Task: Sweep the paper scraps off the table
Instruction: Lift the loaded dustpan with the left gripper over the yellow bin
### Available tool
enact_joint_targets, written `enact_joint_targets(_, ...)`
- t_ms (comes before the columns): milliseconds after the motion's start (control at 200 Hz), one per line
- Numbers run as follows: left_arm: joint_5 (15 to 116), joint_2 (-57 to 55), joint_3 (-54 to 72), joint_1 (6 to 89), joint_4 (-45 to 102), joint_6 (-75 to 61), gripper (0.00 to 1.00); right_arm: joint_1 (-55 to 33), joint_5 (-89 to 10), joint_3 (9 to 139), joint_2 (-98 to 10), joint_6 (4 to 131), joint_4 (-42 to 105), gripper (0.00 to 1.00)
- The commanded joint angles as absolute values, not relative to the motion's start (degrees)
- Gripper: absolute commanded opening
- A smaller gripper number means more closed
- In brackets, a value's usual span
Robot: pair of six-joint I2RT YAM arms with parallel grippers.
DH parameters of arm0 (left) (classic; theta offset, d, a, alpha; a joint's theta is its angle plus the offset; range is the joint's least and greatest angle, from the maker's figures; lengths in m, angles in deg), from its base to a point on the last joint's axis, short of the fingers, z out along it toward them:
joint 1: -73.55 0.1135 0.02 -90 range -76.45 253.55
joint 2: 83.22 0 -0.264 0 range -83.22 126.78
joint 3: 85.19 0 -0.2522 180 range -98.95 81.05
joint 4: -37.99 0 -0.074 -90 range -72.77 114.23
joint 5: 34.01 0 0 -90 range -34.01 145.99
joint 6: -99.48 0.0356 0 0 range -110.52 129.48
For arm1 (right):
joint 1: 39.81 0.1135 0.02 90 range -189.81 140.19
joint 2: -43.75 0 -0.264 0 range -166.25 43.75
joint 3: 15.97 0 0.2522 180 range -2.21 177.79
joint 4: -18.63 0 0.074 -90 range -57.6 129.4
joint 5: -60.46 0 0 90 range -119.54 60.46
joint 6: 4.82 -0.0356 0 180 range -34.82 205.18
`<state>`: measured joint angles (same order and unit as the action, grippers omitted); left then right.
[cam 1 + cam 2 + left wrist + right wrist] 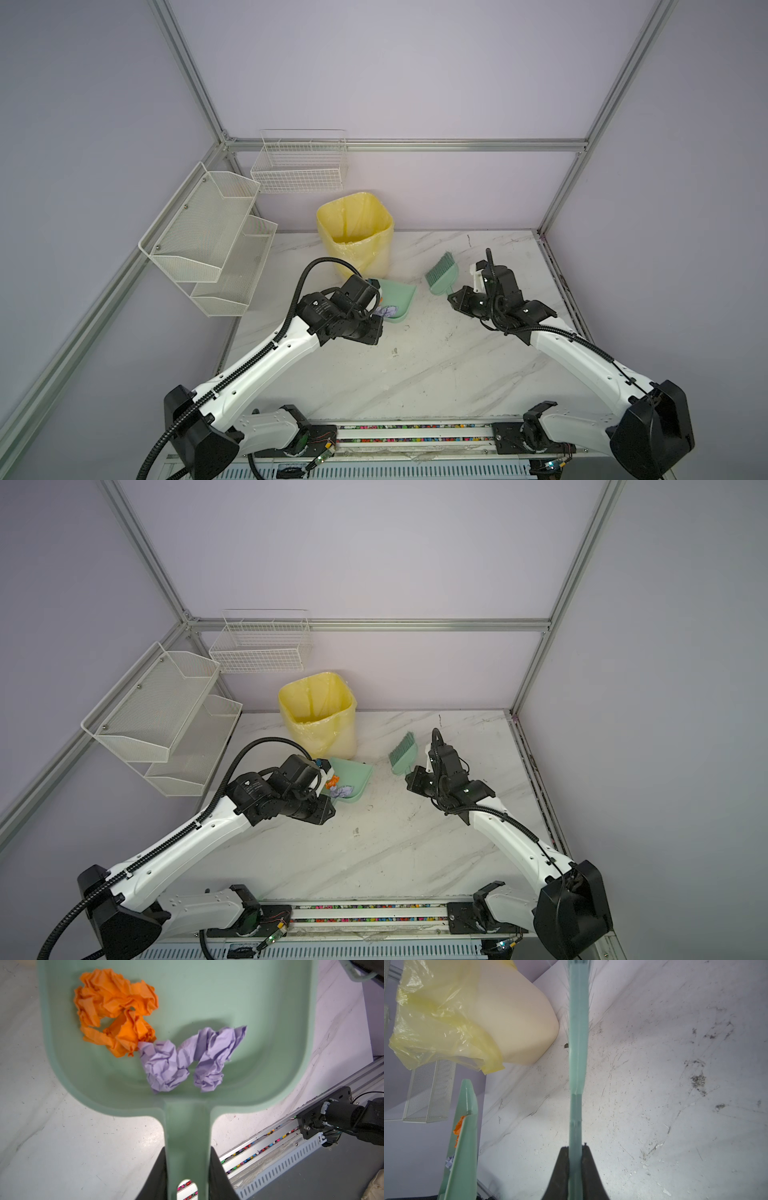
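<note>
Here, orange and lilac paper scraps [162, 1061] lie in the green dustpan [228, 1001], beside the yellow-lined bin [374, 249] on the scuffed marble desk [415, 365]; left pincer [188, 1155] clamps its handle; right pincer [576, 1157] clamps the brush [578, 1043].

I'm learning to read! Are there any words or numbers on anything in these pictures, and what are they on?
No text here can be read.
White sticker on the left arm: print too small and blurred to read.
Dustpan, brush, bin: no words, numbers or signs show.
</note>
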<state>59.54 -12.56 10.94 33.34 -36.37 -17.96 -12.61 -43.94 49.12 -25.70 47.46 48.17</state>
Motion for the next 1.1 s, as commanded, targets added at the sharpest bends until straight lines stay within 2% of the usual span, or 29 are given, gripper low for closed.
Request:
enact_joint_targets(0, 58.36, -12.45, 4.24, 33.21, -37.19, -18.03, 0.13, -13.07, -43.90, 48.32, -25.58, 47.33, 45.80, 0.00)
enact_joint_targets(360, 56.39, -11.49, -4.47, 33.55, -41.12, -15.97, 0.13, -13.66, -43.60, 46.40, -24.73, 48.09, 45.58, 0.00)
enact_joint_targets(595, 58.49, -10.28, -11.72, 35.00, -42.80, -13.62, 0.13, -13.89, -43.94, 46.66, -25.01, 48.02, 45.34, 0.00)
enact_joint_targets(1090, 63.68, -8.24, -19.55, 45.53, -43.62, -10.31, 0.12, -13.89, -45.14, 46.31, -23.94, 46.70, 44.62, 0.00)
